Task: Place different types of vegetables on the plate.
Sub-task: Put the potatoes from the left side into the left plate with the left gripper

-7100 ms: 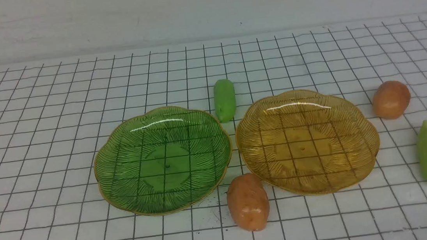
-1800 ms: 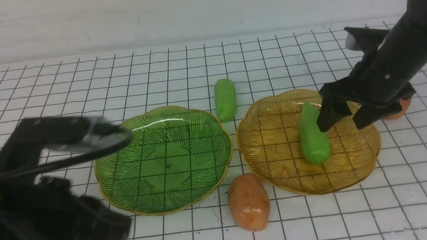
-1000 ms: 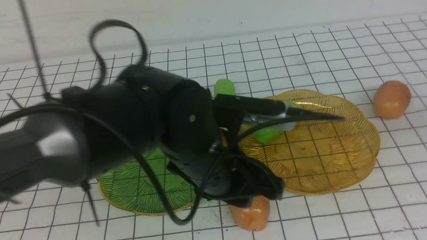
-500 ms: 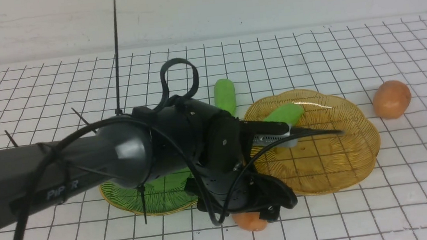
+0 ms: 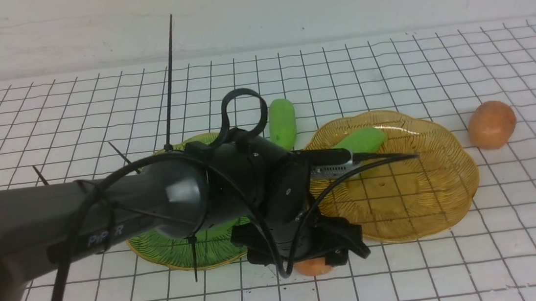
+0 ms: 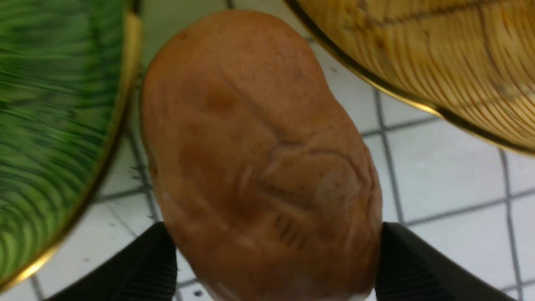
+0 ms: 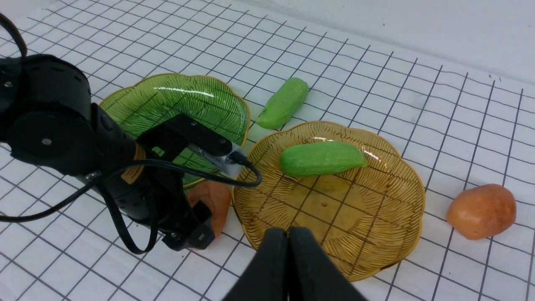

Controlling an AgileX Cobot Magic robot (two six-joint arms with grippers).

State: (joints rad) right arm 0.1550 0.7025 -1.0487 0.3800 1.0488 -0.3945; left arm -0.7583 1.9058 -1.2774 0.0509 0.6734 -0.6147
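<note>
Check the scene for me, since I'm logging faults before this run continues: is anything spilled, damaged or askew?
Nothing looks spilled or damaged. The cucumber piece lies off-centre in the amber plate, toward one side, which seems harmless. Both plates, the green one included, look whole.

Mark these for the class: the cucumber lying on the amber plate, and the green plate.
Cucumber (image 7: 322, 159): right wrist view, on the middle of its green side.
Green plate (image 7: 188, 93): right wrist view, on bare glass by its far rim.
</note>
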